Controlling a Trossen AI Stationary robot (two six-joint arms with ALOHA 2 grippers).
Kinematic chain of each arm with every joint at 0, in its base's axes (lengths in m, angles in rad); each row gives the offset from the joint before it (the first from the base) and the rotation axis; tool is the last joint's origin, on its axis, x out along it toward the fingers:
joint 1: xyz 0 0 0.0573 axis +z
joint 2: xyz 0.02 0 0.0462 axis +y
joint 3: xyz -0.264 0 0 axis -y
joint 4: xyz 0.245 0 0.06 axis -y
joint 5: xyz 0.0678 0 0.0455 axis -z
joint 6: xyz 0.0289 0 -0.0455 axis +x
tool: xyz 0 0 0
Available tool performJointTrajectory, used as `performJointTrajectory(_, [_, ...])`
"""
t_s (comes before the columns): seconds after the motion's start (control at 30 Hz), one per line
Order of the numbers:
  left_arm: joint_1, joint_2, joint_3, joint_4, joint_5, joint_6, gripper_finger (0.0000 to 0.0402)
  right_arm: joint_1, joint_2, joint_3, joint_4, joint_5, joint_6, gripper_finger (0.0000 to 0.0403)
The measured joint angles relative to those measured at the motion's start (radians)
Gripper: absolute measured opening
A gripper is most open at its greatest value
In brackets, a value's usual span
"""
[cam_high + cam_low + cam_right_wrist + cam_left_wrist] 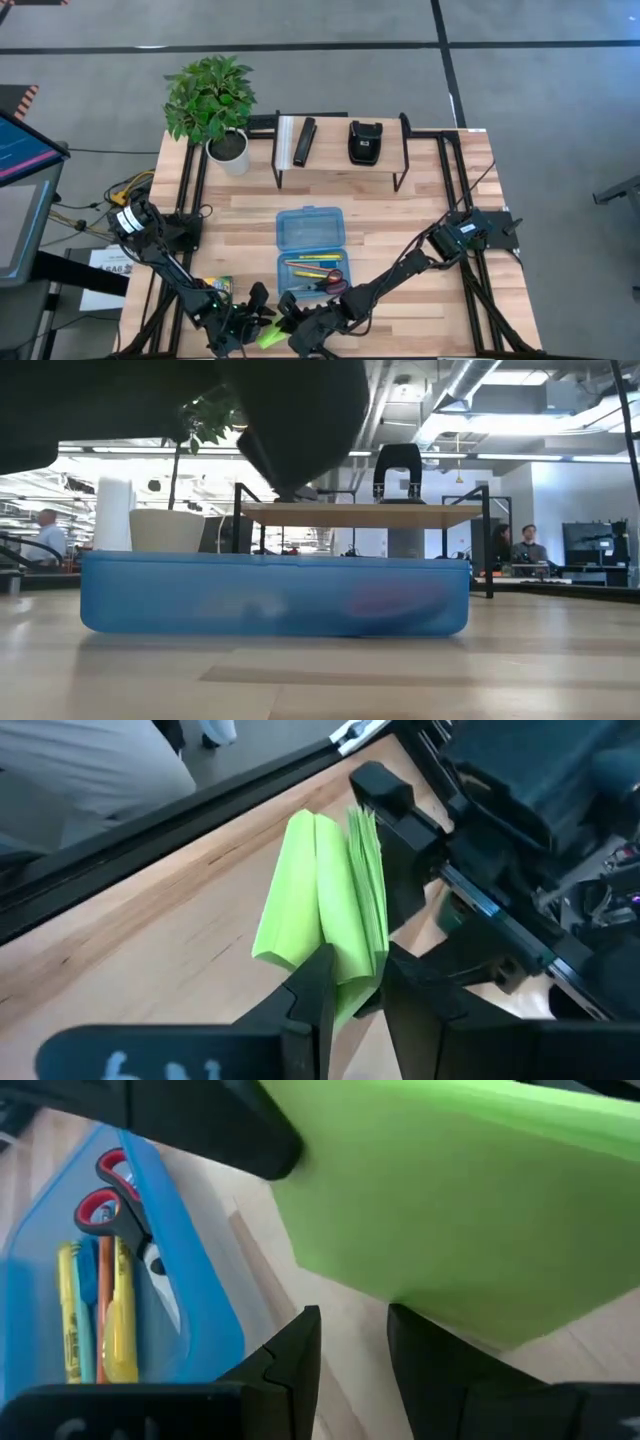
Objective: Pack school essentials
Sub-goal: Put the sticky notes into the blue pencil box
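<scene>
Two dark, near-black arms are seen from above, each built of slim jointed links. The left arm's base near the desk's left edge is marked by a white band and label, with yellow and orange cables trailing beside it. A blocky black housing with pale markings is carried at the right arm's base near the right edge. The left end effector (352,1365) and right end effector (350,990) are each formed of two matte black, angular fingers.

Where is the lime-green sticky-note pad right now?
In the high view, the lime-green sticky-note pad is held in the right gripper's fingers above the table's near edge between the left gripper and right gripper, just left of the open blue plastic case.
</scene>
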Motion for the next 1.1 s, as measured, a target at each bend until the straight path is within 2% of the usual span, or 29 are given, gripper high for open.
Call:
performJointTrajectory(0.27, [0.0, 0.0, 0.0, -0.003, -0.037, 0.015, 0.0107, -0.006, -0.018, 0.0, -0.005, 0.0, 0.0, 0.0089])
performJointTrajectory(0.67, [0.0, 0.0, 0.0, -0.005, -0.053, 0.033, 0.0107, -0.006, -0.022, 0.0, -0.025, -0.002, 0.0, 0.001])
performJointTrajectory(0.77, [0.0, 0.0, 0.0, -0.012, -0.055, 0.033, 0.0107, -0.006, -0.022, 0.003, -0.028, 0.002, -0.007, 0.0009])
performJointTrajectory(0.9, [-0.011, -0.03, 0.0, -0.089, -0.082, 0.014, 0.0107, -0.006, -0.022, 0.056, -0.107, 0.079, -0.024, 0.0014])
performJointTrajectory(1.1, [-0.053, -0.159, 0.0, -0.311, -0.151, -0.14, 0.0107, -0.006, -0.023, 0.195, -0.36, 0.23, -0.028, 0.0005])
